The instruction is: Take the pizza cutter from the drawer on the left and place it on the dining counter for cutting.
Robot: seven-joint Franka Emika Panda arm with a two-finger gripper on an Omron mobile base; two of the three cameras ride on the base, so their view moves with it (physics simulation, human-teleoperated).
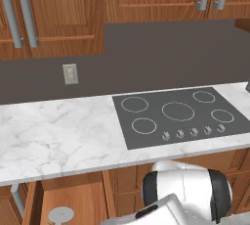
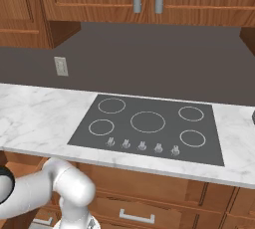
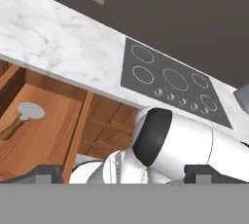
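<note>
The drawer (image 3: 48,145) stands pulled out under the marble counter's left part, its plain wood inside showing. The pizza cutter (image 3: 30,111) lies in it, round grey wheel toward the counter, brown handle pointing away to the lower left. From the left base view the drawer (image 1: 78,194) is at the bottom left with the pizza cutter's wheel (image 1: 61,214) at the frame's edge. My gripper (image 3: 127,174) is open, its dark fingertips (image 3: 46,173) far apart, nothing between them, up and to the right of the drawer. The dining counter is out of view.
A marble counter (image 1: 58,136) with a black cooktop (image 1: 178,114) runs across in front, wood wall cabinets (image 1: 58,9) above it. Below the cooktop are closed wood drawers (image 2: 144,208). My white arm (image 1: 188,190) folds low in front of the counter edge.
</note>
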